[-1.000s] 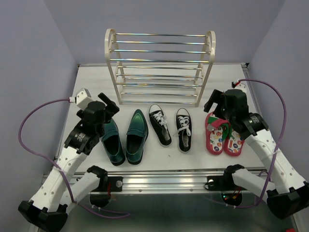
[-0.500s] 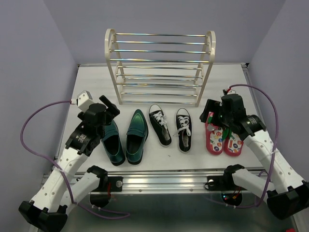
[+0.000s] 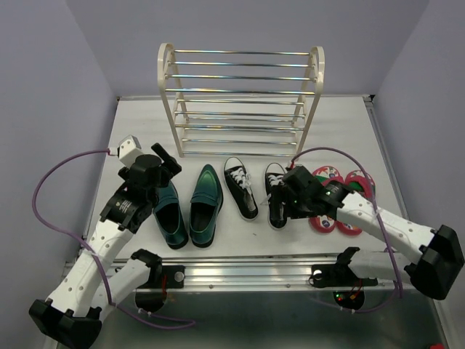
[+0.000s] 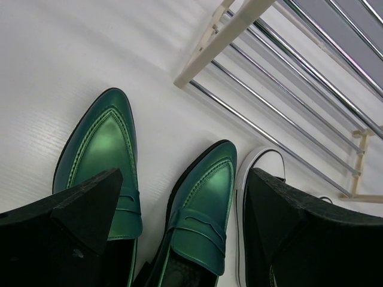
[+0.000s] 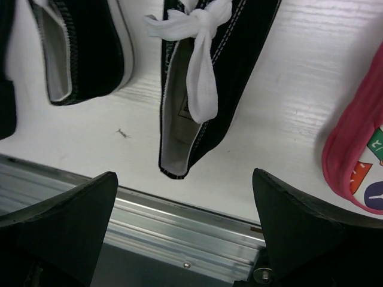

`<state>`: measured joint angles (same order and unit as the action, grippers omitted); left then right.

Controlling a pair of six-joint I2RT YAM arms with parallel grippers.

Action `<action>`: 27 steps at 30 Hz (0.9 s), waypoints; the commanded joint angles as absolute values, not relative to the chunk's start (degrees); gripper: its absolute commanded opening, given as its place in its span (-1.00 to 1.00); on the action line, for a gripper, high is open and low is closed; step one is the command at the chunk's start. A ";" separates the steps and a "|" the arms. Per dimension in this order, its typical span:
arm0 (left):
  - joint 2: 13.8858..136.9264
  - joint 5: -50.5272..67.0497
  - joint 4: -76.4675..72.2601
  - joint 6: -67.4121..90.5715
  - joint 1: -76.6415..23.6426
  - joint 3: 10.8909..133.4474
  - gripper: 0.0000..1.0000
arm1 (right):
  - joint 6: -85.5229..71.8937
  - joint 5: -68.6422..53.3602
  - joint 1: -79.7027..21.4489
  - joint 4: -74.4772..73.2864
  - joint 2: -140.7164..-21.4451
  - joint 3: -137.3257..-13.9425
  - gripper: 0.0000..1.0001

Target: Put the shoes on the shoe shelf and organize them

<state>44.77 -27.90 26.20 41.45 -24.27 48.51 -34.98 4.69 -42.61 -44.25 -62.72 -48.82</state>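
The cream shoe shelf (image 3: 168, 102) with metal rods stands at the back of the table and is bare. In front of it lie two green loafers (image 3: 205, 207), two black sneakers (image 3: 240, 187) and two red flip-flops (image 3: 356, 190), side by side. My left gripper (image 3: 167, 160) is open above the toes of the loafers; the left wrist view shows the left loafer (image 4: 99, 146) and the right loafer (image 4: 206, 203) between its fingers. My right gripper (image 3: 280, 206) is open over the heel of the right sneaker (image 5: 206, 78), holding nothing. A flip-flop edge (image 5: 350, 158) shows at the right.
The left sneaker's heel (image 5: 84, 54) lies just left of the right gripper. The metal front rail (image 5: 179, 224) of the table runs right below the sneaker's heel. The shelf's lower rods (image 4: 281, 128) are close beyond the loafer toes. Purple cables loop beside both arms.
My right arm has swung left from over the flip-flops to over the right sneaker, still partly covering the flip-flops. The left arm has hardly moved.
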 commanded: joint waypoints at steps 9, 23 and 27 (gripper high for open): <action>43.24 -27.33 23.20 39.90 -23.91 47.28 0.98 | -41.84 17.85 -47.11 -35.60 -70.83 -48.61 1.00; 43.59 -27.86 23.64 40.17 -23.91 47.55 0.98 | -45.26 24.78 -50.19 -37.70 -79.19 -51.77 0.79; 43.68 -27.95 23.64 40.25 -23.91 47.37 0.98 | -46.23 24.70 -50.71 -37.18 -78.75 -50.89 0.62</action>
<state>43.94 -26.98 25.08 40.97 -24.27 47.57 -44.16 21.82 -49.69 -37.34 -79.53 -49.15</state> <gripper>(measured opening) 0.989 0.817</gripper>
